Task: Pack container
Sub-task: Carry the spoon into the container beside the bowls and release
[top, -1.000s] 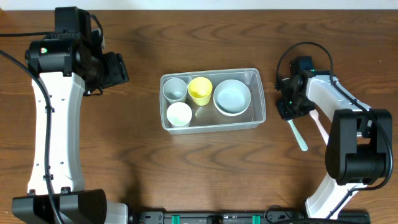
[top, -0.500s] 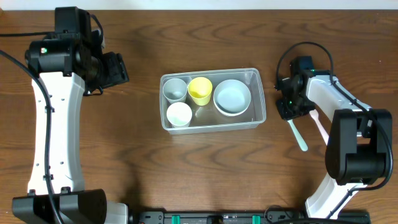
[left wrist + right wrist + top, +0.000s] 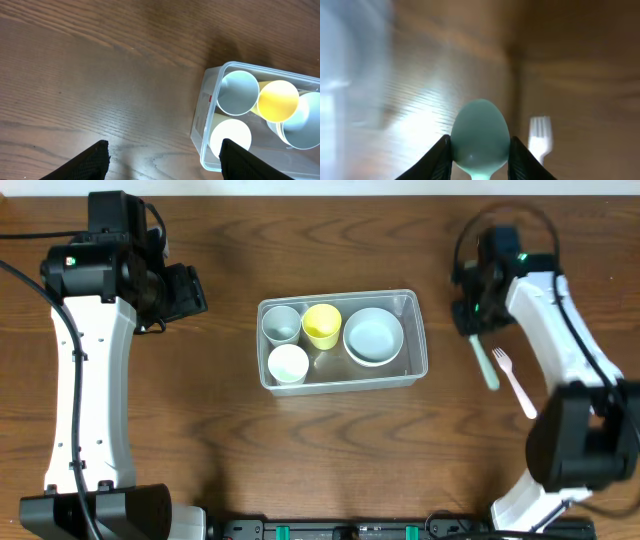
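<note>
Teal plastic spoon [image 3: 486, 365] is clamped in my right gripper [image 3: 476, 315], handle trailing toward the near edge. The container [image 3: 345, 383] sits mid-table, just left of that gripper, long axis running left to right; I judge the right arm nearer. It is bent at the elbow, wrist turned down. My left gripper [image 3: 165, 160] hangs jaws apart, well left of the container. A pink fork [image 3: 517, 380] lies beside the spoon.

Dark brown wood-grain table [image 3: 330, 450] carries the clear plastic container [image 3: 340, 384] approx. at its centre, long side running left-right. A pale pink plastic fork [image 3: 517, 383] lies flat on bare wood right of the container, well apart from it, tines toward the far edge. Teal spoon [image 3: 486, 368] shows just left of the fork; can't tell if it touches the wood
</note>
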Motion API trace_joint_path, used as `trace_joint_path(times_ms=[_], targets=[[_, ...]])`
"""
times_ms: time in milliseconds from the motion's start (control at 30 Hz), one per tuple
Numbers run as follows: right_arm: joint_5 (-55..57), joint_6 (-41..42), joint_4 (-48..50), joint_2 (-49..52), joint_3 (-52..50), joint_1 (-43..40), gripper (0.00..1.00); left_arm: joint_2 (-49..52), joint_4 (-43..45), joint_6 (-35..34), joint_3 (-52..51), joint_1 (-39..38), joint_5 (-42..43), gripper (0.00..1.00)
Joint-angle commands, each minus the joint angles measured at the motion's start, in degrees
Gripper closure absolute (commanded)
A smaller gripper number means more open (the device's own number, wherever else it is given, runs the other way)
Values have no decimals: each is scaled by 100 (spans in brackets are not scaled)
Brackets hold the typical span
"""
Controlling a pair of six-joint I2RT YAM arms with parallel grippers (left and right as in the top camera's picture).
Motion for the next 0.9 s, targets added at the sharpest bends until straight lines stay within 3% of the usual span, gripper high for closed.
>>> trace_joint_path(times_ms=[0, 200, 400, 867], targets=[[-179, -223, -181, -748, 761, 564, 99, 35, -24, 15, -55, 24, -7, 29], [-170, -1180, -197, -1043, 1038, 2004, 99, 35, -24, 15, -55, 24, -9, 29], [-175, -1172, 39, -693, 815, 3058, 99, 35, -26, 15, -55, 24, -9, 29], [-177, -1456, 0, 437, 728, 3593, 99, 35, -107, 15, -55, 24, -9, 29]])
